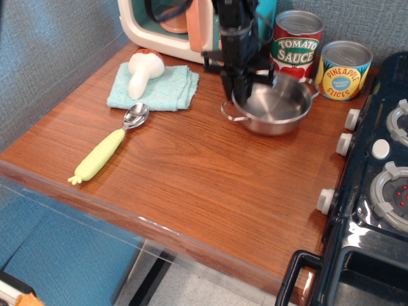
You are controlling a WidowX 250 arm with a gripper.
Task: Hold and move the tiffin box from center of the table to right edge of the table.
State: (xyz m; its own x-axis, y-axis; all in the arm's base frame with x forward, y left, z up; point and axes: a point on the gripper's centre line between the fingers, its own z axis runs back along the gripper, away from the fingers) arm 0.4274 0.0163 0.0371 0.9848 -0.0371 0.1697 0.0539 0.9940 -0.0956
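Your end effector (240, 89) pinches the tiffin box (274, 108) by its far-left rim, tilting it off the tabletop (191, 172) so it can travel right.

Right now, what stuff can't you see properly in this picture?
- Tiffin box: its far left rim, hidden by the end effector.
- End effector: upper arm cut off by the top edge.
- White appliance: top cut off by the top edge.
- Toy stove: cut off by the right edge.
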